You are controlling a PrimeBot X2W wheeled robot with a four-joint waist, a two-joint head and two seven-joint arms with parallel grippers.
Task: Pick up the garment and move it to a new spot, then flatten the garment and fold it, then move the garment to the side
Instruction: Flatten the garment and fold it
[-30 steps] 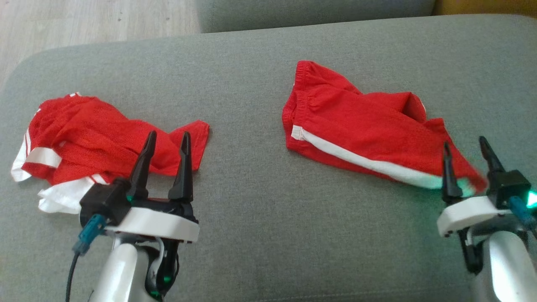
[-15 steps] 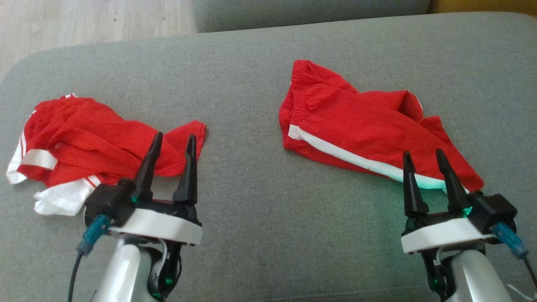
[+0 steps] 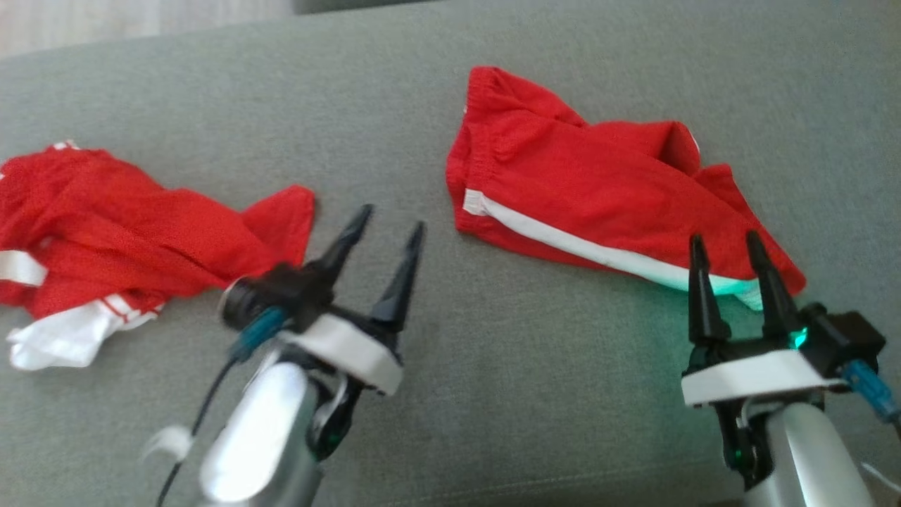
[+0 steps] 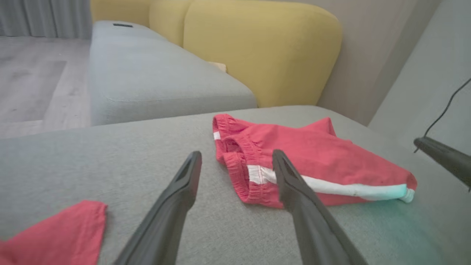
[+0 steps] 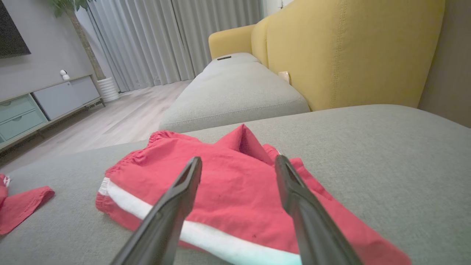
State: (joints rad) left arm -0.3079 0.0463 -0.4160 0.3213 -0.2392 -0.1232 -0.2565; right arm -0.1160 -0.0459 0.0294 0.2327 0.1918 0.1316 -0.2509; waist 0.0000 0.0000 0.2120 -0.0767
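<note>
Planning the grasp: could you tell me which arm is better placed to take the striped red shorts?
Probably right: the open right gripper points at the shorts' near hem, close by; the open left gripper stands apart across bare cushion.

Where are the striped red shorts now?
Head view: the red shorts lie right of centre on the grey cushion, just beyond the right tool.
</note>
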